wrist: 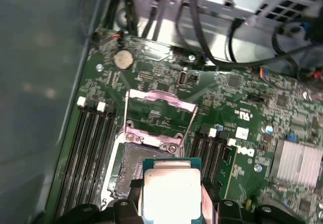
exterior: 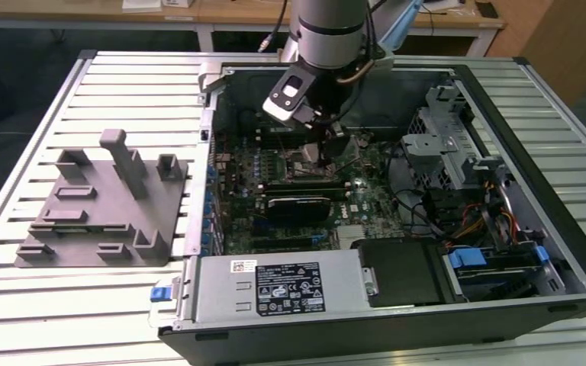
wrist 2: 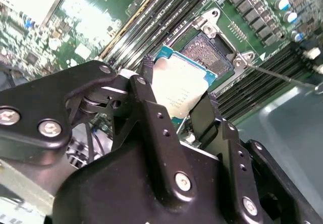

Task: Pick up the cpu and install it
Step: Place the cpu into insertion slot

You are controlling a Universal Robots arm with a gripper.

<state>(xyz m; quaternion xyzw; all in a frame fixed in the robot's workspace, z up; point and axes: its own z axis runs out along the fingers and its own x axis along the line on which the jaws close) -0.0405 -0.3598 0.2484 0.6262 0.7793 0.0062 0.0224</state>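
The round grey arm (exterior: 329, 30) points straight down in the exterior view's upper middle. Its black gripper (wrist 2: 175, 89) pinches the flat, shiny square cpu (wrist: 171, 191) near the dark socket (wrist 2: 204, 52).

The cpu (wrist: 171, 191) is showing a pale silver-white top edged in teal-green. The tool (wrist 2: 175, 92) is showing matte black, dotted with silver screw heads. The motherboard (wrist: 237, 82) is showing deep green, speckled with small silver parts and white print. The fixture (exterior: 100, 206) is looking plain mid-grey. The worktop (exterior: 28, 305) is shining silver in ribbed stripes. Blue clips (exterior: 466, 258) are standing out against the black case (exterior: 375, 335).
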